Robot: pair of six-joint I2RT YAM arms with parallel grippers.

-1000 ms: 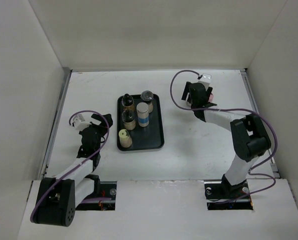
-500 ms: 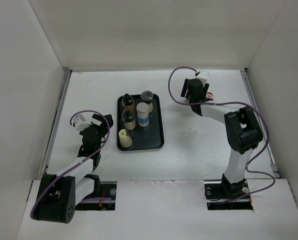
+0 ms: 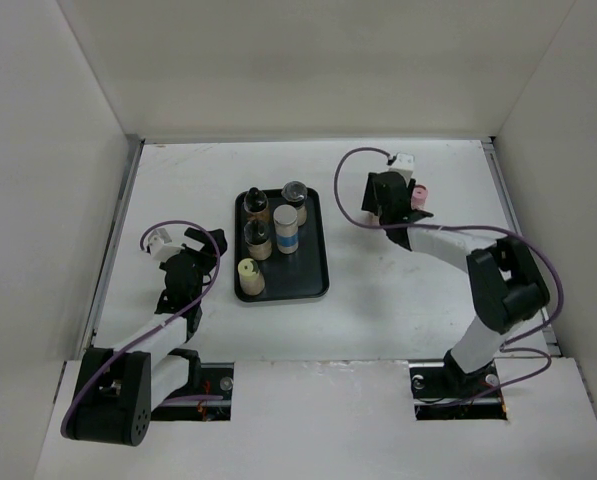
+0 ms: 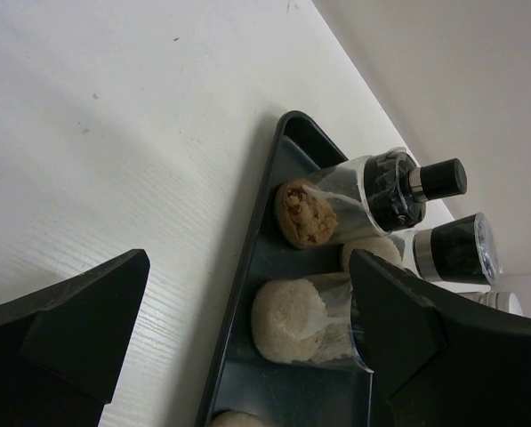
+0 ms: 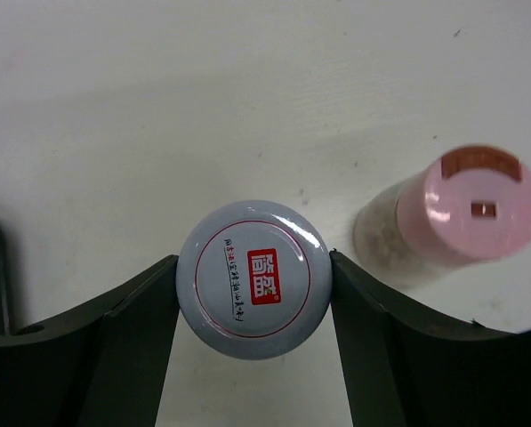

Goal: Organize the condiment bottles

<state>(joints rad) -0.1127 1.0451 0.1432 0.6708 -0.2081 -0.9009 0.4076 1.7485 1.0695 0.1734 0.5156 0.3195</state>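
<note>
Here, the grey-capped bottle stands upright — glossy lid, red square label.

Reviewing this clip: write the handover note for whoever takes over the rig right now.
The left end effector is open and empty, beside the flat black rectangular tray.
The right end effector is closed on the grey-capped spice jar, right of the tray.
The pink-capped spice jar stands next to it, apart.
Done: five spice jars stand in the tray.
Left: bring both loose jars over.

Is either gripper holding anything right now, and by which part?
Right gripper pinches the grey-capped round spice jar by its cap's sides; left gripper holds nothing.
</note>
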